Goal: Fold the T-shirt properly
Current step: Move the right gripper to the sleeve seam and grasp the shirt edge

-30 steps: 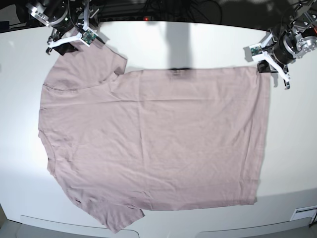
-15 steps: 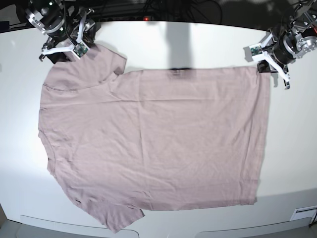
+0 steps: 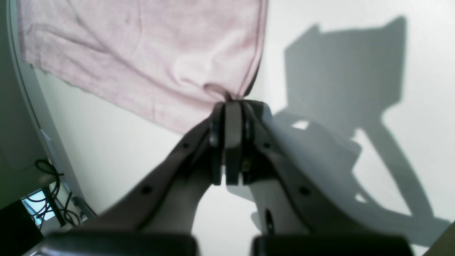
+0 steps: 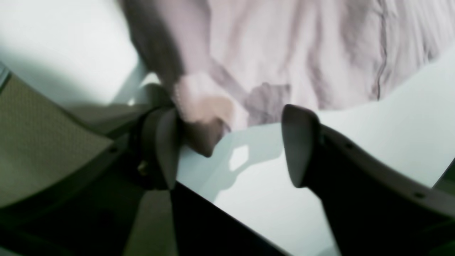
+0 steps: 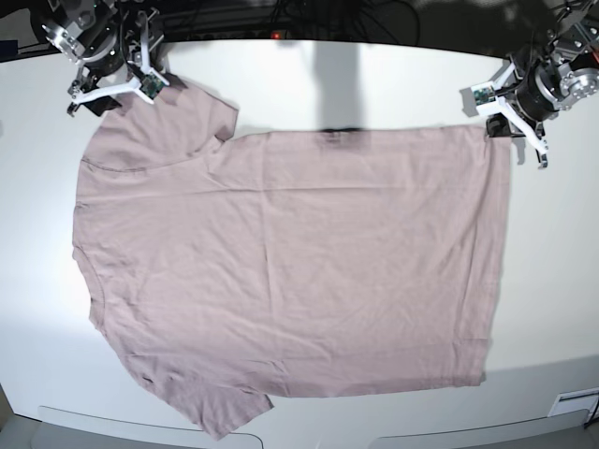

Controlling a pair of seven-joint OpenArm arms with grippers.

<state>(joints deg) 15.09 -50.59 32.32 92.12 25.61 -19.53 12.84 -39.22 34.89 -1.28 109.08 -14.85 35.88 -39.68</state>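
Note:
The pink-mauve T-shirt (image 5: 281,262) lies spread flat on the white table (image 5: 393,79), sleeves to the left and hem to the right. At the shirt's far right hem corner my left gripper (image 5: 505,129) is shut. The left wrist view shows its closed tips (image 3: 233,105) pinching a puckered bit of the T-shirt (image 3: 149,53). My right gripper (image 5: 117,94) is at the far sleeve's end. In the right wrist view it (image 4: 231,142) stands open, the sleeve of the T-shirt (image 4: 284,53) reaching between the fingers (image 4: 165,149) and bunched against the left one.
Dark cables and equipment run behind the table's far edge (image 5: 281,23). The near edge has a curved grey rim (image 5: 140,421) and a small white label (image 5: 573,402) at the right corner. Strong arm shadows (image 3: 337,89) fall on the table beside the left gripper.
My right arm has shifted left and toward the front, along the sleeve's end. The left gripper and the shirt's body have stayed put.

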